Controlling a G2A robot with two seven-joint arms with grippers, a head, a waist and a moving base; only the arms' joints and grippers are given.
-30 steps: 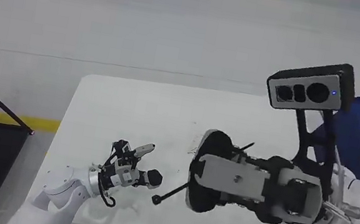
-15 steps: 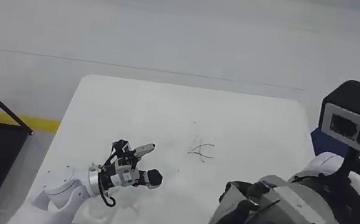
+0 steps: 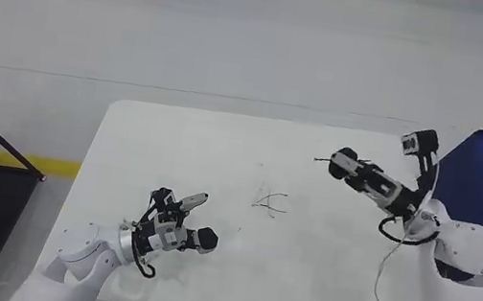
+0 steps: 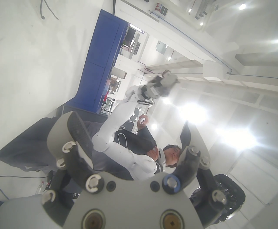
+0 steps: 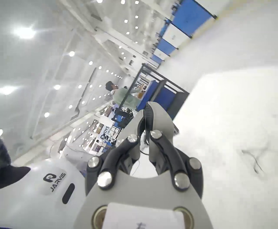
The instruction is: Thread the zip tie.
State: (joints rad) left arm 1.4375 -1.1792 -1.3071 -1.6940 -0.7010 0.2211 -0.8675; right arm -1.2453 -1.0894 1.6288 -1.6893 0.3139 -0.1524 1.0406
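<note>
The table has a smooth, matt white top. The left gripper shows a matt grey, metal-looking base plate, black ribbed pads that look rubbery, and shiny screw heads. The right gripper has matt grey fingers, satin black links and glossy round metal bolt heads. The zip tie looks like thin, black, smooth plastic.

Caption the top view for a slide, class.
Left tool open above the white table; right tool shut on a thin zip tie; loose ties lie between them.
</note>
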